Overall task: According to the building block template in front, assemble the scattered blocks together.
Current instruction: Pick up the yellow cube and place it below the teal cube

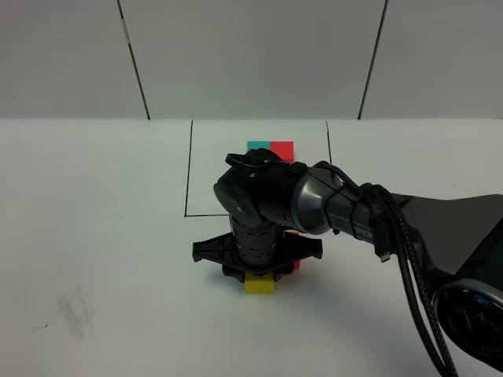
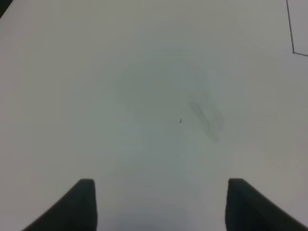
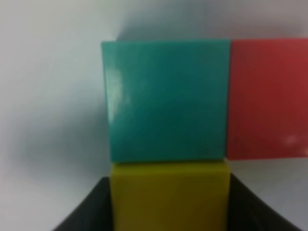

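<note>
the right pincer (image 3: 168, 211) is clamped on one yellow cube (image 3: 169, 195), a finger on each side of it. that cube touches one teal cube (image 3: 166, 98), and one red cube (image 3: 267, 98) sits flush beside the teal one: three scattered blocks, joined in an l on the white surface (image 1: 94, 236). beyond the yellow cube, inside one black-lined rectangle (image 1: 189, 169), the template's teal (image 1: 258, 145) and red (image 1: 283, 147) cubes show. the left pincer (image 2: 159, 202) hangs apart, holding nothing.
</note>
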